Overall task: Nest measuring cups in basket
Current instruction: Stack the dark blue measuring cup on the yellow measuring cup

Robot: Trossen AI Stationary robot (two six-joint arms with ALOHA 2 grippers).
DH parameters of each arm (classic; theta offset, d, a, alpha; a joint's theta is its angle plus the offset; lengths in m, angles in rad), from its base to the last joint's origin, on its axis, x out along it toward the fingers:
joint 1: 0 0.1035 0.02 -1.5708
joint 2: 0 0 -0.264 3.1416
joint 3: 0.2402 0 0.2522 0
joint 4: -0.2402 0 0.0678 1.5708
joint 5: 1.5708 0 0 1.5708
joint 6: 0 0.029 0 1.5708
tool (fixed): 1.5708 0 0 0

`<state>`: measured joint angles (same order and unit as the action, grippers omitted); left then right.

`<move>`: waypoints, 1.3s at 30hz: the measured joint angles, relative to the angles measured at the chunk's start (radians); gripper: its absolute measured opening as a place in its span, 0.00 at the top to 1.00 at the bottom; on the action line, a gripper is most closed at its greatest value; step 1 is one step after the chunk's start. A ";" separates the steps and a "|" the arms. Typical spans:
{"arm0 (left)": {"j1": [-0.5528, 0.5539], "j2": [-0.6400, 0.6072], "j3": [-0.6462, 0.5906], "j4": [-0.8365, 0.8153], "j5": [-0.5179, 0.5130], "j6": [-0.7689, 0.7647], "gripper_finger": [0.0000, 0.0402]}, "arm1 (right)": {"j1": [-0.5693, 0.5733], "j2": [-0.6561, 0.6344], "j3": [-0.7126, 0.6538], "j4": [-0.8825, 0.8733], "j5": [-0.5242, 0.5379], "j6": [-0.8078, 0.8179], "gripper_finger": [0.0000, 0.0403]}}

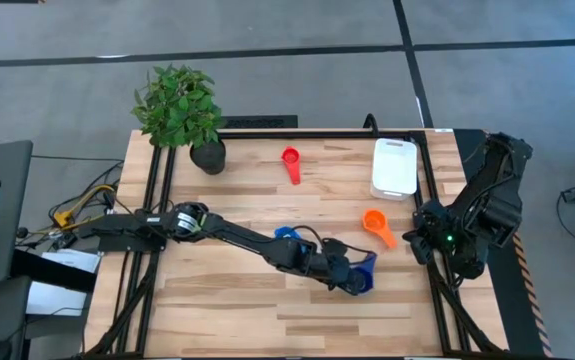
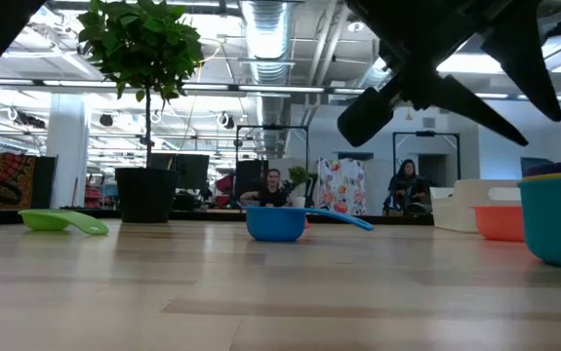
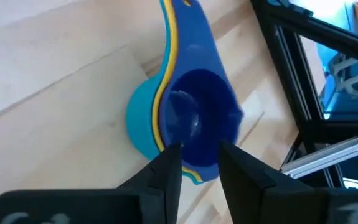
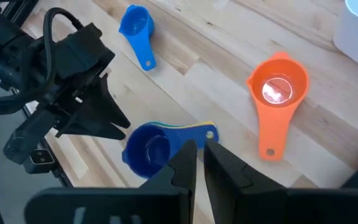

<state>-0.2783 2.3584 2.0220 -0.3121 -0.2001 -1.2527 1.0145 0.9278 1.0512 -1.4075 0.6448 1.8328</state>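
Observation:
A nested stack of cups (image 1: 367, 272), teal outside, yellow, then dark blue inside (image 3: 194, 118), stands on the table at the near right. My left gripper (image 3: 200, 158) is open and hovers just above the stack's rim, touching nothing. It also shows in the right wrist view (image 4: 119, 115). My right gripper (image 4: 199, 152) is slightly open and empty, raised at the table's right edge (image 1: 417, 240). An orange cup (image 1: 377, 225), a small blue cup (image 1: 285, 234) and a red cup (image 1: 291, 160) lie apart on the table. A green cup (image 2: 60, 221) shows only in the low view. The white basket (image 1: 394, 167) stands at the far right.
A potted plant (image 1: 207, 155) stands at the table's far left corner. Black frame rails (image 1: 432, 200) run along the table's sides. Bare wood lies at the near left (image 1: 197, 300). People sit in the room beyond the table (image 2: 407, 185).

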 joint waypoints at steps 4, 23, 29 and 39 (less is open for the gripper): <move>0.013 -0.012 0.000 -0.011 0.008 0.016 0.77 | 0.000 0.017 0.000 -0.001 -0.047 -0.022 0.87; 0.124 -0.225 0.000 -0.629 -0.023 0.350 0.80 | -0.031 0.121 -0.265 0.534 -0.332 -0.132 0.98; 0.141 -0.232 0.000 -0.699 -0.021 0.384 0.83 | -0.075 0.205 -0.336 0.587 -0.376 -0.108 0.95; 0.128 -0.334 0.000 -0.889 -0.146 0.421 0.85 | -0.132 0.432 -0.340 0.723 -0.462 -0.223 0.96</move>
<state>-0.1504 2.0239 2.0220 -1.2009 -0.3461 -0.8314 0.8828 1.3603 0.7109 -0.6848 0.1829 1.6101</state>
